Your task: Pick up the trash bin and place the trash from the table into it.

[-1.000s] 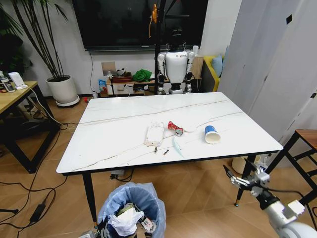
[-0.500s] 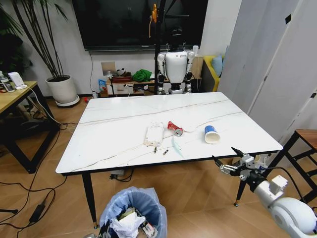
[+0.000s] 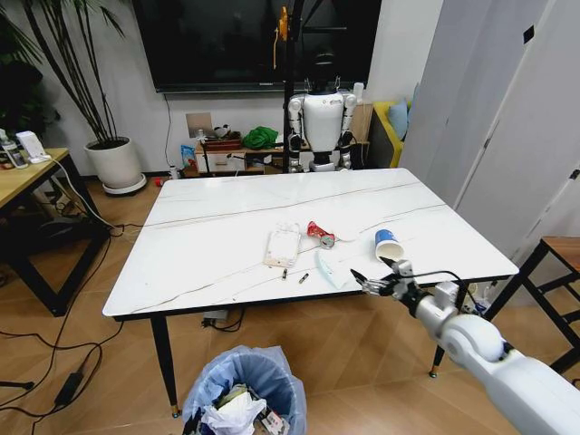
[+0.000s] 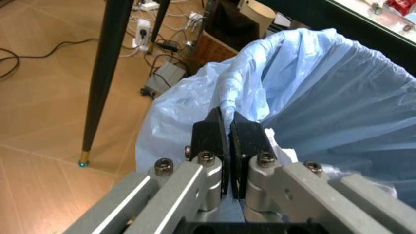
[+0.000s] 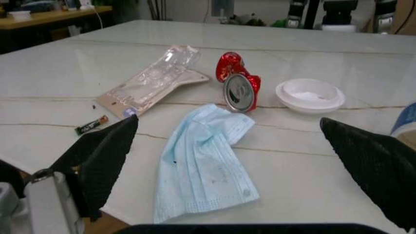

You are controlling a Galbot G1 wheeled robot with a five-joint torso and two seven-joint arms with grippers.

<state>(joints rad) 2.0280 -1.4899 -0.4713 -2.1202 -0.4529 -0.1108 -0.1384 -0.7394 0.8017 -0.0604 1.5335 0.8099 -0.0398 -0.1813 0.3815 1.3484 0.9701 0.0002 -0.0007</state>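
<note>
Spread right pincer (image 5: 244,161) over a crumpled blue mask (image 5: 204,161) on the veined marble worktop (image 3: 227,236); left pincer (image 4: 227,131) pinching the crinkly-bagged trash bin (image 4: 312,97).

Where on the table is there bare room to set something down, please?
The table's left part and far strip are bare. It is crowded near the front edge: plastic pack, can, mask, cup, with the right gripper there.

Littered marble table (image 3: 227,245) (can (image 5: 238,86), mask (image 5: 206,163))

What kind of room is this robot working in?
Probably a living-room-style test space in a robotics lab: a big wall television and a potted plant sit behind the marble-look table, while a white humanoid robot stands parked on a stand.
</note>
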